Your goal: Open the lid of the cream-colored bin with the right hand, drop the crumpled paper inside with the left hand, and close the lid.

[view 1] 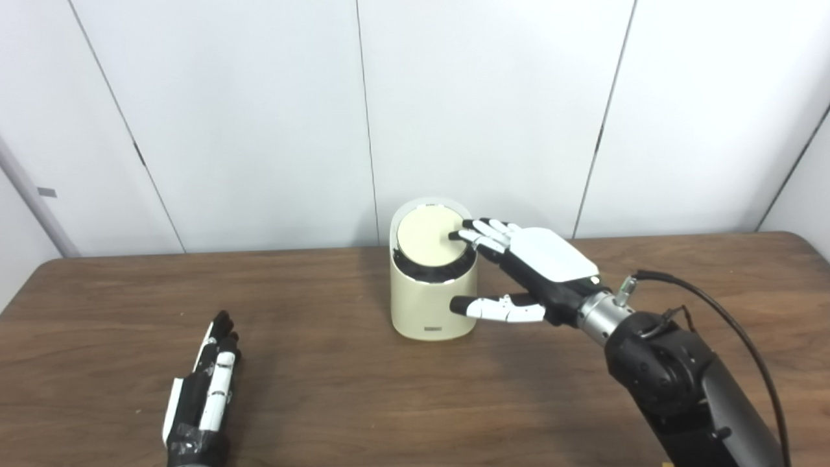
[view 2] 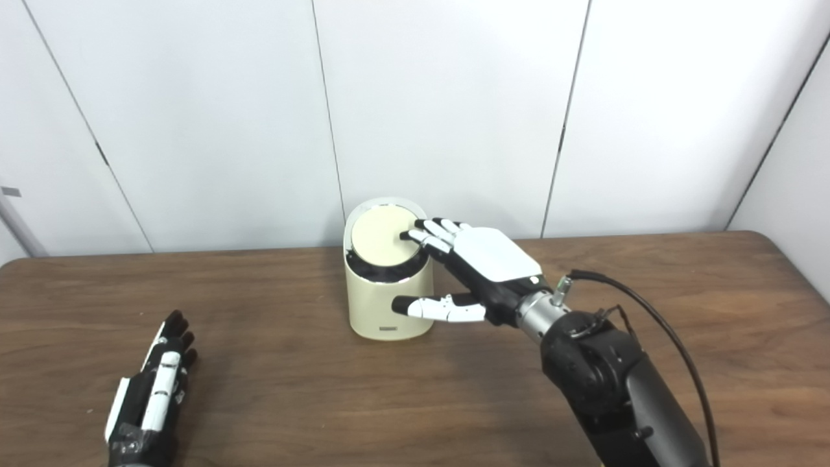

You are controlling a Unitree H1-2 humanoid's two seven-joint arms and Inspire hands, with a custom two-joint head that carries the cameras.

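Right hand (view 1: 541, 269), open, rests fingertips on the cream-colored cylindrical plastic bin's round lid (view 1: 431, 237) to press it, while open left hand (view 1: 204, 389) waits near the table's front edge.

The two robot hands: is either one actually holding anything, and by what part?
Nothing is held. The right hand only rests its fingertips on the bin's round lid, fingers spread. The left hand stands edge-on and empty on the table.
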